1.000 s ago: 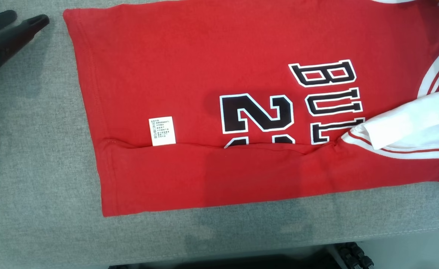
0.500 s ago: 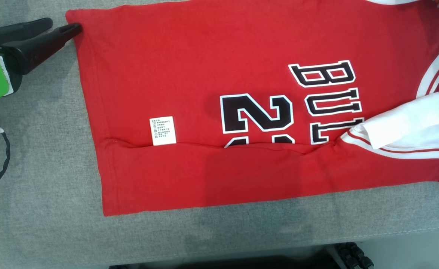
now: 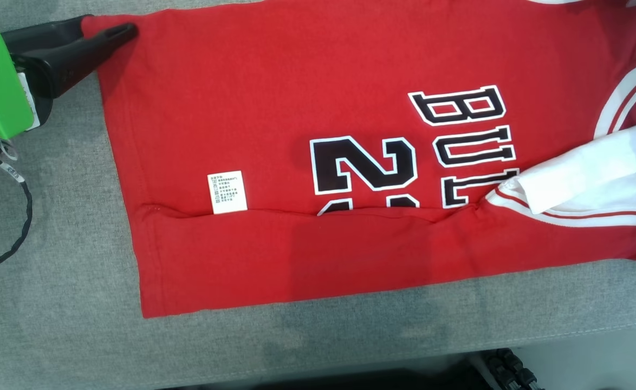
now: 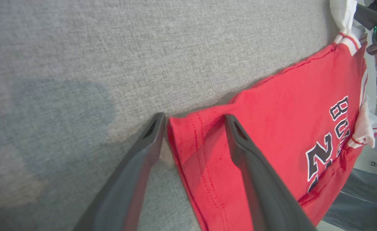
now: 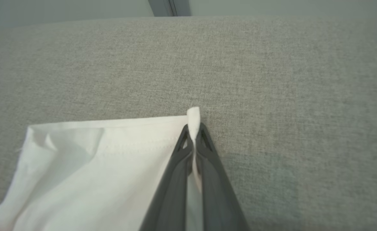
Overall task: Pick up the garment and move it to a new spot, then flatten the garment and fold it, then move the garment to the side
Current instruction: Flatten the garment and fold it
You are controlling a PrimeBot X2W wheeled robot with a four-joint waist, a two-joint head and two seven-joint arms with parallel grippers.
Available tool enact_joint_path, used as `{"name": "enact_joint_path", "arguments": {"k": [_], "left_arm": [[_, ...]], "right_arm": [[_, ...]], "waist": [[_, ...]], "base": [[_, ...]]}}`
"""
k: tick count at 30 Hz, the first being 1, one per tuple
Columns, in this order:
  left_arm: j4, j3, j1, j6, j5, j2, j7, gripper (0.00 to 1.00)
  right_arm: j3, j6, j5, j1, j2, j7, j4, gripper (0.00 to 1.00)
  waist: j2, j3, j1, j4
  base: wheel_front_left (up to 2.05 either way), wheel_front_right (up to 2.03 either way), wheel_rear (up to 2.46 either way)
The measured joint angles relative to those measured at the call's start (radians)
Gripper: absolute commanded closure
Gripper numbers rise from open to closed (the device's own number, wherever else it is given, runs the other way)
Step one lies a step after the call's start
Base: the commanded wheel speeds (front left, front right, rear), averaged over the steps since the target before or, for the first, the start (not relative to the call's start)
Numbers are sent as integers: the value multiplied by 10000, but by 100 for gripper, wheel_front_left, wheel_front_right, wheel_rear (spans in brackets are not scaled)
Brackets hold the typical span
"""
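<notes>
The garment (image 3: 242, 108) is a red jersey with black-and-white lettering and white sleeves. It lies flat on the grey surface with its near long edge folded over. My left gripper (image 3: 106, 24) is open at the jersey's far left hem corner. In the left wrist view that corner (image 4: 188, 134) sits between the spread fingers of the left gripper (image 4: 193, 120), one finger (image 4: 240, 144) lying over the red cloth. My right gripper (image 5: 193, 128) is shut on the edge of the white sleeve (image 5: 95, 166), low over the grey surface.
The grey fabric surface (image 3: 52, 303) runs wide to the left and past the jersey's far side. Its front edge (image 3: 567, 336) is close below the garment. A black cable (image 3: 9, 254) loops at the left. My dark wheeled base (image 3: 507, 368) shows under the edge.
My left gripper has moved right, from beside the jersey to straddling its hem corner. The whole picture has shifted slightly left, so the camera moved. The right grip is unchanged.
</notes>
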Motion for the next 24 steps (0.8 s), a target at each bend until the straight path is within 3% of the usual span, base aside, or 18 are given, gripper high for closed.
{"name": "enact_joint_path", "arguments": {"k": [5, 7, 8, 11, 12, 13, 24], "left_arm": [[134, -104, 2, -12, 0, -29, 69, 31], [199, -109, 3, -12, 0, -15, 98, 41], [255, -113, 4, -54, 0, -13, 96, 51], [320, -123, 8, -100, 4, -15, 59, 67], [334, -123, 8, -119, 4, -17, 33, 88], [343, -125, 8, -196, 4, -23, 29, 100], [564, -92, 55, -453, 90, -198, -570, 100]], "right_arm": [[10, 19, 0, 1, 10, -12, 132, 100], [12, 19, 0, 2, 6, -13, 199, 100], [21, 19, 0, 6, 6, -48, 244, 100], [58, 21, 0, 27, 6, -92, 341, 100], [71, 21, 0, 33, 8, -98, 366, 100], [102, 23, 0, 37, 17, -100, 393, 100], [33, 305, 125, 244, 199, -596, 332, 100]], "waist": [[0, -75, 0, -24], [0, -113, 0, -24], [0, -136, 0, -22], [0, -234, 0, -9], [0, -267, 0, -3], [0, -302, 0, 2], [0, -710, 0, -62]], "base": [[0, 0, 0], [0, 0, 0], [0, 0, 0], [0, 0, 0], [0, 0, 0], [0, 0, 0], [0, 0, 0]]}}
